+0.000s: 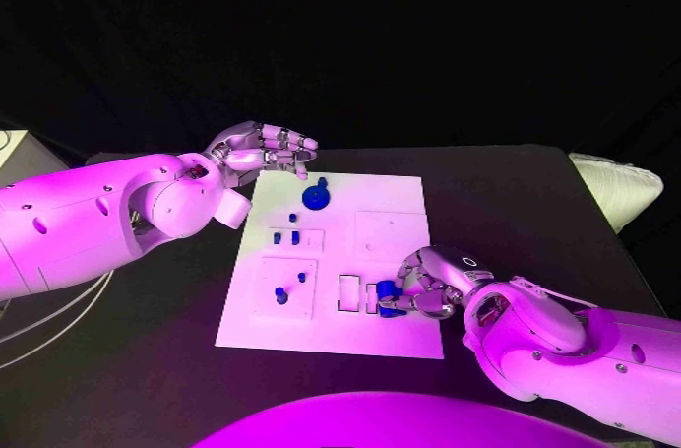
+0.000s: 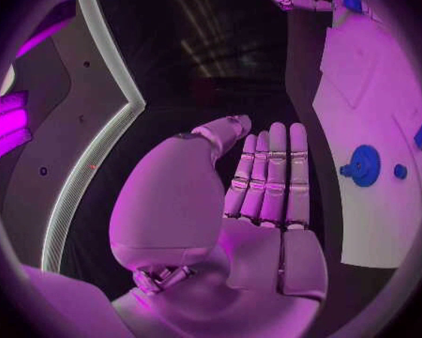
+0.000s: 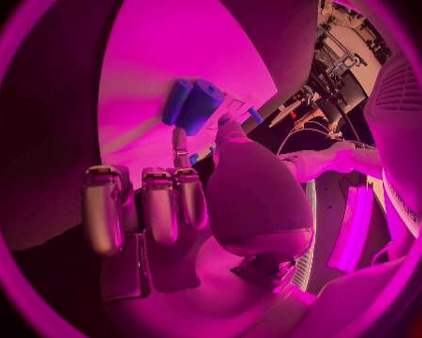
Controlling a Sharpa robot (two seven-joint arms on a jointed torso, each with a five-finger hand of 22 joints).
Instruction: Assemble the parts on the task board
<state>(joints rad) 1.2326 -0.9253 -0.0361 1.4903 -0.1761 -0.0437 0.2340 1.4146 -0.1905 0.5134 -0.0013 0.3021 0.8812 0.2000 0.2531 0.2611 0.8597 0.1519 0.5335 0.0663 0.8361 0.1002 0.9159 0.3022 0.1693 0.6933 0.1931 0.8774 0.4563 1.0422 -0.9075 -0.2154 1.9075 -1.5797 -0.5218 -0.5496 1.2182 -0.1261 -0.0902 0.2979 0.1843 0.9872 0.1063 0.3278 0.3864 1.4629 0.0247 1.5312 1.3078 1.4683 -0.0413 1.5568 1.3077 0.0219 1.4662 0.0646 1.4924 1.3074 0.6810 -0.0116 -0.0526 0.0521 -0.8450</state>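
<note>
While the task board (image 1: pixel 383 271) lies flat in the middle of the black table (image 1: pixel 539 202), the right hand (image 1: pixel 430 286) sits over the board's edge at about four o'clock from its centre, fingers curled down onto a blue part (image 1: pixel 386 292) beside the rectangular slots (image 1: pixel 349 293). From the right wrist view that right hand (image 3: pixel 188 203) has one fingertip and the thumb touching a chunky blue part (image 3: pixel 196 105) lying on the white plate (image 3: pixel 164 60), the other fingers bent short of it; whether the piece is truly pinched or only pressed cannot be told. At roughly eleven o'clock from the board's centre, the left hand (image 1: pixel 267 148) hangs just beyond the board's far corner, its fingers loosely bent and apart, holding nothing. The left wrist view shows that hand (image 2: pixel 258 195) with fingers stretched straight side by side and the palm bare, the board (image 2: pixel 361 90) off to one side of it. A round blue part (image 1: pixel 317 196) with a stub rests on the board near twelve o'clock, close to the left hand but apart from it; the same disc (image 2: pixel 364 165) appears in the left wrist view. Two small blue pegs (image 1: pixel 286 238) stand in a recess at ten o'clock, and further small blue pieces (image 1: pixel 282 293) sit in the square recess at eight o'clock.
</note>
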